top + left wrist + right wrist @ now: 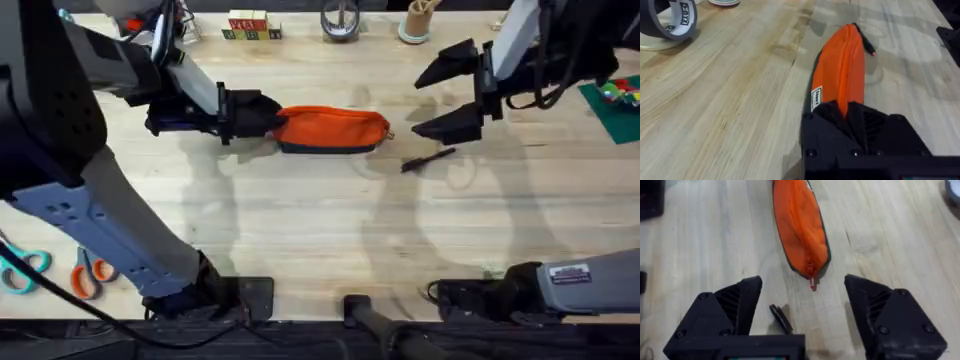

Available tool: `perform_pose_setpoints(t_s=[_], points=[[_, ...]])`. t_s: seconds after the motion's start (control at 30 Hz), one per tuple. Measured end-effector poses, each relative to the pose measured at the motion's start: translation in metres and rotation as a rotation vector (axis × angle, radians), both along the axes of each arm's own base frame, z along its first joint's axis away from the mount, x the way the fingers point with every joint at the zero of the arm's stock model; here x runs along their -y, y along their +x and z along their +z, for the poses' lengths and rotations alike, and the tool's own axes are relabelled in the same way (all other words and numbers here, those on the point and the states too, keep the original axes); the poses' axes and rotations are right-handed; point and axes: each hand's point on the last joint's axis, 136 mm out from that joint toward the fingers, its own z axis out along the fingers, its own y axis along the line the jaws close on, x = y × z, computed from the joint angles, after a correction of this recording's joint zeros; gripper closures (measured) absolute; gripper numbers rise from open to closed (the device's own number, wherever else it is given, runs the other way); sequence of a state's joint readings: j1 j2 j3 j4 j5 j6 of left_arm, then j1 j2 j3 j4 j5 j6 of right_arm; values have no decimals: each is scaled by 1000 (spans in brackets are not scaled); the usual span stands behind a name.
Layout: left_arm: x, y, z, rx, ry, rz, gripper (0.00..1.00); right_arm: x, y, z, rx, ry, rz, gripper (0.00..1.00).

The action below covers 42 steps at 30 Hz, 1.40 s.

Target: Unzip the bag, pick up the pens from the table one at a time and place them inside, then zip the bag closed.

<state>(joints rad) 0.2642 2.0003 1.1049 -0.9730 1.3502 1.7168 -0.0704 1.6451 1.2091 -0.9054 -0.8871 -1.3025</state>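
Note:
The orange bag (pixel 330 128) lies lengthwise on the table (pixel 300 220), zipper closed. Its red-tipped zipper pull (pixel 813 284) sits at the right end. My left gripper (pixel 250 115) is shut on the bag's left end, and the left wrist view shows the black fingers (pixel 850 112) pinching the orange fabric (pixel 842 70). My right gripper (pixel 455 95) hangs open just right of the bag, above a black pen (pixel 428 160). In the right wrist view the pen's end (pixel 781 318) lies between the spread fingertips (pixel 747 307), short of the bag (pixel 800 230).
Teal scissors (pixel 22 270) and orange scissors (pixel 90 272) lie at the front left. Lettered blocks (pixel 250 27) and a cup (pixel 415 22) line the far edge. A tape roll (pixel 667 20) stands there too. A green mat (pixel 615 100) is at the right.

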Motion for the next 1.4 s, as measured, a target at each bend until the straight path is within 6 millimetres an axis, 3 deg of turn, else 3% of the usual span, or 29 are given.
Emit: perform_pose_setpoints(t_s=[0.4,0.63,0.8,1.4], points=[[0,0,0,0,0,0,960,0,1,-2,-2,0,0,4],[0,0,0,0,0,0,960,0,4,-30,-96,7,0,5],[0,0,0,0,0,0,960,0,5,-40,-122,9,0,5],[0,0,0,0,0,0,961,0,12,-41,-32,1,46,4]])
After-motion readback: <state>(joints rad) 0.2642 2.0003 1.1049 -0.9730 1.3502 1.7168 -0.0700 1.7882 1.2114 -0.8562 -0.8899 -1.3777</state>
